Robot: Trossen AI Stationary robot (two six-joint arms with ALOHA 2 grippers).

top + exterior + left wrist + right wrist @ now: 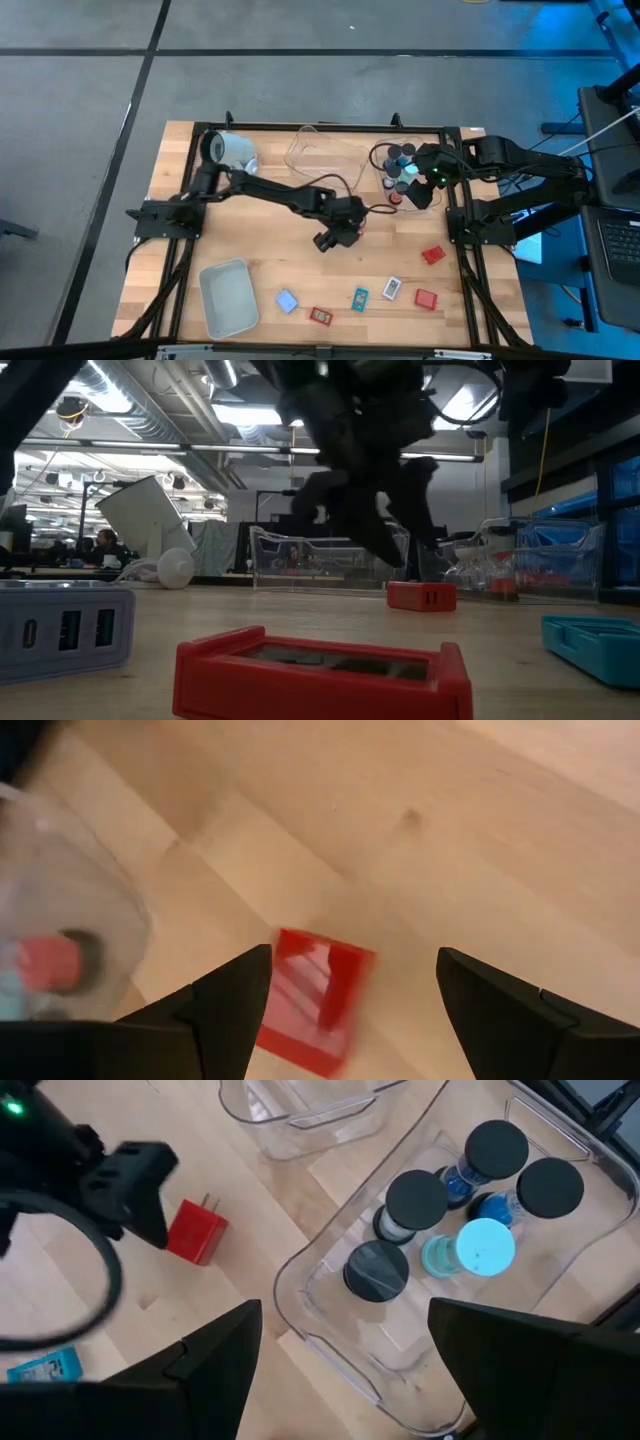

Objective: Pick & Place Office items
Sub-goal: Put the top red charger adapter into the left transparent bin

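The left tool (345,995) is hanging with its fingers released above the red block (312,1000) near the middle of the table (250,230). The right tool (340,1370), also released and holding nothing, is hovering over the clear bin (330,1335) at the far right corner. If the left tool is descending off-centre, one finger may be pushing the block away. Five cylinders (415,1200) are standing in this bin; six flat pieces (360,296) are lying toward the near edge.

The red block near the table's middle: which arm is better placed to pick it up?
Probably the left. The left gripper hangs open right beside the red block, while the right gripper hovers over the clear bin of cylinders.
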